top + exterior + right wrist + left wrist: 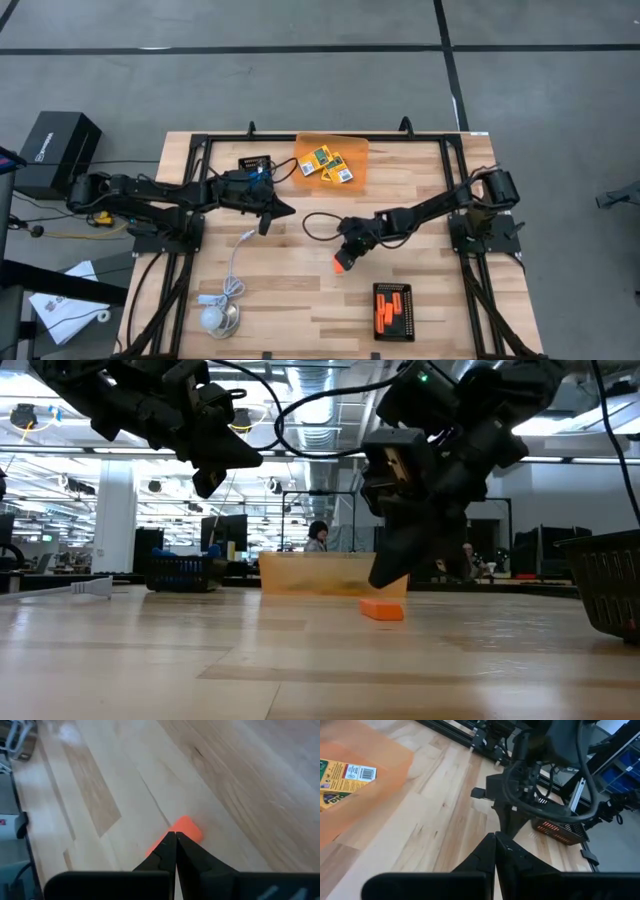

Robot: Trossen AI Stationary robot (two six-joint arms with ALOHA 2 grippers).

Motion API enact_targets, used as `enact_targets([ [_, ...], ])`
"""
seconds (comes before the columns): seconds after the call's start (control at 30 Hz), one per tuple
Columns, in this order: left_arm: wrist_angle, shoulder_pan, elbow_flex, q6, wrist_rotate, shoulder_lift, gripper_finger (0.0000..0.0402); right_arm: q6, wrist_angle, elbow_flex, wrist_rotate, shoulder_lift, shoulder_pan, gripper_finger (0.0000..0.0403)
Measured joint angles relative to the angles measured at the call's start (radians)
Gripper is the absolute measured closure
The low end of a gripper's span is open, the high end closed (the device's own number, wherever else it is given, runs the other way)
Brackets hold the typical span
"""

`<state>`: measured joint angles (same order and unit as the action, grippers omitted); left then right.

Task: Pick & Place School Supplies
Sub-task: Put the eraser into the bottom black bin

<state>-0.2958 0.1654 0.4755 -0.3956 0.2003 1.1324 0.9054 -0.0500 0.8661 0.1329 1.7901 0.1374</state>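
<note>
One short orange stick lies flat on the wooden table near its middle. My right gripper is shut and points down at the stick. The low view shows a thin gap between its tip and the stick. Yellow-and-green crayon boxes lie in a translucent orange tray at the far edge. More orange sticks lie in a black tray. My left gripper is shut and hangs in the air left of centre. I cannot make out the scissors.
A white cable with a round puck lies at the near left corner. A small black basket sits left of the orange tray. A black frame runs round the table. The black tray's mesh wall stands at the near right.
</note>
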Motion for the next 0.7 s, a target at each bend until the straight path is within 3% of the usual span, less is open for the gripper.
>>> enact_targets([
  [0.4,0.008,0.000,0.000,0.018,0.001,0.000,0.0401,-0.038,0.036,-0.001,0.006,-0.003,-0.008,0.0403],
  [0.7,0.015,0.000,0.000,0.024,0.002,0.000,0.0401,-0.180,0.062,0.012,-0.053,-0.003,-0.008,0.0403],
])
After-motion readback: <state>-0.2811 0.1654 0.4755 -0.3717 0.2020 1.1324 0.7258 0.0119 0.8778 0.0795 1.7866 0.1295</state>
